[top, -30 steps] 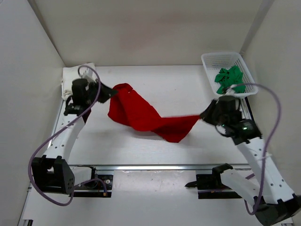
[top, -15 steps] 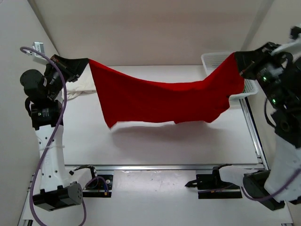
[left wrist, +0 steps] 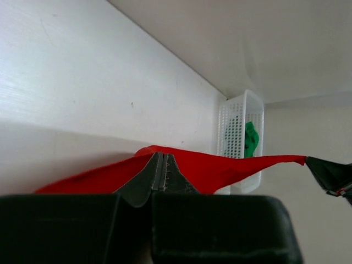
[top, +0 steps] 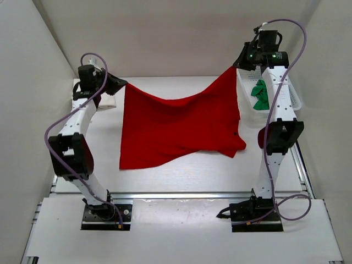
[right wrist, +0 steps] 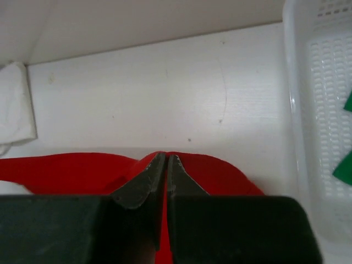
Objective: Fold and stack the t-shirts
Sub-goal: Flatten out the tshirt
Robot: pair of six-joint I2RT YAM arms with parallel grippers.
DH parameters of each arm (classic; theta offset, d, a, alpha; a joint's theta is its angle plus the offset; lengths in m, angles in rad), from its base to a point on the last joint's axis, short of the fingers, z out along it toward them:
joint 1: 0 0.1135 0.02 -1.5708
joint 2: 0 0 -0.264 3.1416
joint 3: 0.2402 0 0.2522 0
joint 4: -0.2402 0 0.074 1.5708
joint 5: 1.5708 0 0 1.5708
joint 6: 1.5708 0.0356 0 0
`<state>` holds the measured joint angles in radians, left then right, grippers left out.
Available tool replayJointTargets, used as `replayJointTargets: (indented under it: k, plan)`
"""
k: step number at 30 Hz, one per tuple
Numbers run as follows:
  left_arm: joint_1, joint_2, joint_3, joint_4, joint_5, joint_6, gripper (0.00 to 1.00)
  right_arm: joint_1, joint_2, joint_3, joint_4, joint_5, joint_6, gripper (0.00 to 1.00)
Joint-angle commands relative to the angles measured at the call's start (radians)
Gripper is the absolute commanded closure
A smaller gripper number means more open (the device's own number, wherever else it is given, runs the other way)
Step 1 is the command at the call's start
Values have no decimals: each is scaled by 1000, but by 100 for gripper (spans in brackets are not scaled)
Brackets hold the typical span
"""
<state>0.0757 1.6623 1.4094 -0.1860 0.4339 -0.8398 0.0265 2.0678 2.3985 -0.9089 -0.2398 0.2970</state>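
Red cloth dominates the scene: the red t-shirt (top: 176, 129) hangs spread between both arms over the table (top: 181, 176). Its top edge sags in the middle and its lower hem drapes toward the tabletop; whether it touches cannot be told.

Only the overhead view shows the full spread. The left gripper (top: 122, 86) holds the upper left corner at the far left, and the right gripper (top: 237, 65) holds the upper right corner, higher, at the far right.

The wrist views supply the grip detail. On each arm the dark fingertips are pressed together with a fold of red cloth pinched between them. From the left wrist the edge runs taut across to the other arm's tip.

The green t-shirt (top: 260, 93) lies crumpled in the white mesh basket (top: 297, 100) at the far right. The cream-white t-shirt (top: 107, 103) lies at the far left, just beside the left gripper.
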Motion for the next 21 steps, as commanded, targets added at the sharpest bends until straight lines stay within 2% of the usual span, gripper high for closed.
replayJointTargets:
  k: [1, 4, 7, 11, 14, 16, 18, 19, 20, 21]
  plan:
    - [13, 11, 192, 76, 9, -60, 100, -75, -41, 189, 198, -139, 97, 100]
    - [29, 56, 389, 69, -8, -71, 100, -128, -136, 120, 442, -213, 200, 100]
    - [64, 82, 534, 31, -14, -85, 100, -189, -172, 119, 548, -292, 295, 100]
    - [113, 51, 547, 46, -21, -102, 100, -229, -219, 110, 559, -343, 318, 100]
    - [153, -16, 421, 80, -12, -107, 100, -198, -313, 10, 466, -302, 220, 100]
    - [167, -74, 308, 117, -17, -104, 100, -156, -388, -94, 371, -187, 131, 100]
    - [165, -148, 168, 155, -46, -78, 100, -90, -497, -380, 373, -95, 55, 100]
    - [167, -195, 79, 161, -73, -47, 100, -79, -593, -591, 424, -46, 45, 100]
    - [147, -250, -14, 157, -89, -32, 100, -59, -688, -689, 473, 8, 45, 100]
    - [142, -278, -64, 149, -130, 17, 100, -39, -731, -878, 494, 34, 56, 100]
